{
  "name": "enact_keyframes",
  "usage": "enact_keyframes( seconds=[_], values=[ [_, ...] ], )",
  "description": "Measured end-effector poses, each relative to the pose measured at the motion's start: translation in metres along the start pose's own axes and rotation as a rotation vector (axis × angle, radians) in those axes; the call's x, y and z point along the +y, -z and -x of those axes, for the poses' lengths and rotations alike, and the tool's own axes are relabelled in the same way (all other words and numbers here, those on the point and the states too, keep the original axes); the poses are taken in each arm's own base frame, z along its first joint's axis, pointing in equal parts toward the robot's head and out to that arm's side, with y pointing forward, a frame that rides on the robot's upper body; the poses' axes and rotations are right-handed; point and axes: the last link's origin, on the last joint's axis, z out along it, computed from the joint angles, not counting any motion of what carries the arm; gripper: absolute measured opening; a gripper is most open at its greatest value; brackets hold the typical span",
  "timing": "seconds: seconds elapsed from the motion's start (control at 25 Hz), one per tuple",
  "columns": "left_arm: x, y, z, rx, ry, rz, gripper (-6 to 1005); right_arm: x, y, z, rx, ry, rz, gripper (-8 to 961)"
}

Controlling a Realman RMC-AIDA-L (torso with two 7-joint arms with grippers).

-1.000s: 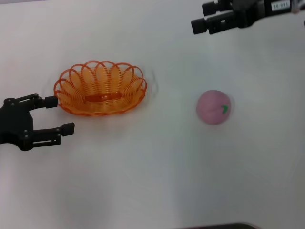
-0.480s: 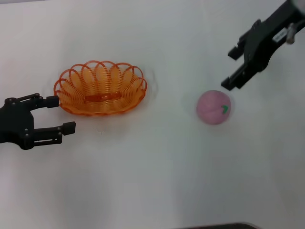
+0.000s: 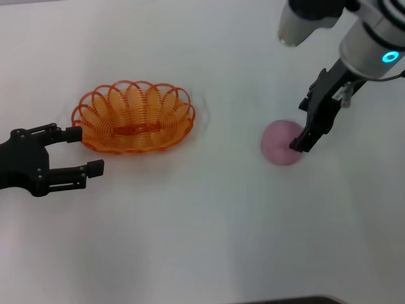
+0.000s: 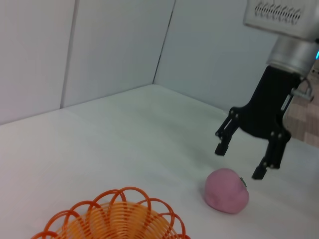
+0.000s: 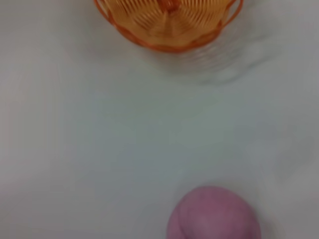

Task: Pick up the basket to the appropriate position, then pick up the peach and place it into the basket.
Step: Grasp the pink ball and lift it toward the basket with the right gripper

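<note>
On the white counter (image 3: 202, 240), the orange wire basket (image 3: 134, 118) sits at about ten o'clock from the middle of the head view, upright and resting on its base, with its scalloped rim up. At three o'clock from it, well apart, lies the pink peach (image 3: 281, 142), also on the counter and not in the basket.

Over the peach hangs the right gripper (image 3: 305, 121), coming in from one o'clock. Its jaws are released and spread. In the left wrist view the two black fingertips stand just above the peach (image 4: 227, 190), one to each side, and neither touches it. The right wrist view looks down on the peach (image 5: 213, 213) close below, with the basket (image 5: 168, 22) far off across the bare counter.

At eight o'clock from the basket sits the left gripper (image 3: 79, 151), low over the counter. Its jaws are released, holding nothing; the upper fingertip lies just beside the basket's near rim.
</note>
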Motion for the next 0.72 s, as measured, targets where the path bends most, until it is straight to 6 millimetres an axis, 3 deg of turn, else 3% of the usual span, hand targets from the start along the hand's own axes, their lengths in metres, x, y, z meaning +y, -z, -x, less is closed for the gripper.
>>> enact_keyframes(
  seconds=[0.2, 0.36, 0.72],
  values=[
    [0.0, -0.002, 0.0, 0.003, 0.005, 0.005, 844, 0.004, -0.021, 0.003, 0.0, 0.011, 0.02, 872],
    [0.0, -0.002, 0.0, 0.003, 0.006, 0.004, 843, 0.004, -0.025, 0.003, -0.01, 0.019, 0.03, 869],
    [0.0, -0.006, 0.001, 0.009, 0.02, 0.019, 843, 0.006, -0.027, 0.002, 0.0, 0.022, 0.044, 516]
  ],
)
